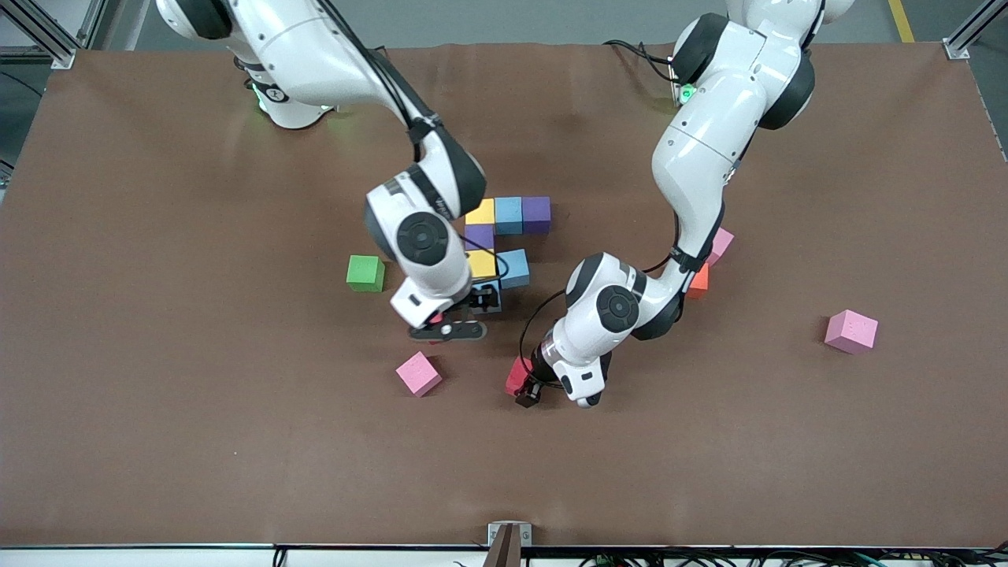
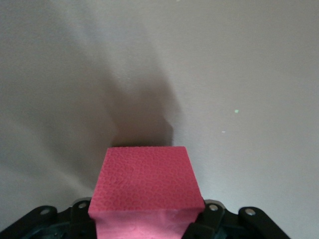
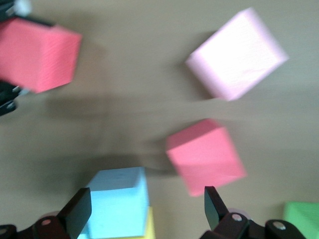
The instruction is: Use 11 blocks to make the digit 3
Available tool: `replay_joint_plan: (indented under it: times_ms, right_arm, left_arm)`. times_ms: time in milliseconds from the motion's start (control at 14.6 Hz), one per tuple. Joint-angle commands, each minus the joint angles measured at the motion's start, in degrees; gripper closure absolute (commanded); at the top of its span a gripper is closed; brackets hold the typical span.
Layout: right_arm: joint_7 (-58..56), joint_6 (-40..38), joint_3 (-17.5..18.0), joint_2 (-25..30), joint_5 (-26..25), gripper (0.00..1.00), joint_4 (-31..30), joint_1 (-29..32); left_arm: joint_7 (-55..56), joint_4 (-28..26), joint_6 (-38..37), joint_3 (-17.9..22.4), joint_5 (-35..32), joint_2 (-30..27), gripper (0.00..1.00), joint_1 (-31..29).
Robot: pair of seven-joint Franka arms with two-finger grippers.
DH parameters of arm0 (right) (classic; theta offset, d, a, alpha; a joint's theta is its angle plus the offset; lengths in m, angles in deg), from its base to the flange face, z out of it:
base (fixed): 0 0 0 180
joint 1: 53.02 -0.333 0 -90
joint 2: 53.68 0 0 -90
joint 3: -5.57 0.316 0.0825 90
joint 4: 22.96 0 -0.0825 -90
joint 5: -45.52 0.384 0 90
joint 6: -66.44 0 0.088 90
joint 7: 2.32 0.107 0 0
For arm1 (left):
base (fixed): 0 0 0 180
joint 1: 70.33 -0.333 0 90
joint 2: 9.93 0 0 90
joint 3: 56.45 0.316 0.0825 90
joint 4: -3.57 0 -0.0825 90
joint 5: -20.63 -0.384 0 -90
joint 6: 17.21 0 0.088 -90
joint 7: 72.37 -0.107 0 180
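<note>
Six blocks form a partial figure: yellow [image 1: 480,213], blue [image 1: 508,214] and purple [image 1: 536,214] in a bar, a purple one [image 1: 479,236], then yellow [image 1: 482,264] and blue [image 1: 514,268]. My right gripper [image 1: 484,302] [image 3: 144,209] hangs open low over another blue block [image 3: 119,199], which touches that yellow one on the side nearer the front camera. A red block [image 3: 204,157] lies just past its fingers. My left gripper [image 1: 526,390] [image 2: 144,219] is closing on a second red block [image 1: 515,378] [image 2: 144,179], low over the table.
A green cube [image 1: 365,272] sits toward the right arm's end. One pink block [image 1: 417,372] lies near the right hand, another [image 1: 850,331] toward the left arm's end. Beside the left forearm are an orange block [image 1: 698,279] and a partly hidden pink one [image 1: 720,244].
</note>
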Motion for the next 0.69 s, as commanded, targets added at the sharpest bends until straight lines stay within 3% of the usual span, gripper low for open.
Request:
replay_joint_plan:
  times_ms: [0, 69, 275, 618]
  right_arm:
    - [-0.29, -3.82, 0.49, 3.61, 0.44, 0.00, -1.64, 3.79]
    - [-0.29, -5.49, 0.49, 3.88, 0.35, 0.00, -1.64, 5.55]
    - [-0.38, -6.65, 0.49, 4.23, 0.26, 0.00, -1.55, 10.21]
    - [0.41, -6.30, -1.17, 6.33, -0.18, 0.00, -3.73, 13.83]
  left_arm:
    - [0.30, -2.02, -1.32, 0.60, 1.42, -3.83, 0.78, -0.23]
    - [2.84, -4.21, -2.20, 0.68, 1.25, -6.20, 0.82, -1.11]
    - [6.20, -13.51, -2.91, 0.86, 0.90, -13.23, 0.81, -1.82]
    - [10.49, -39.95, 2.69, 0.51, 2.12, -30.44, 0.81, -3.22]
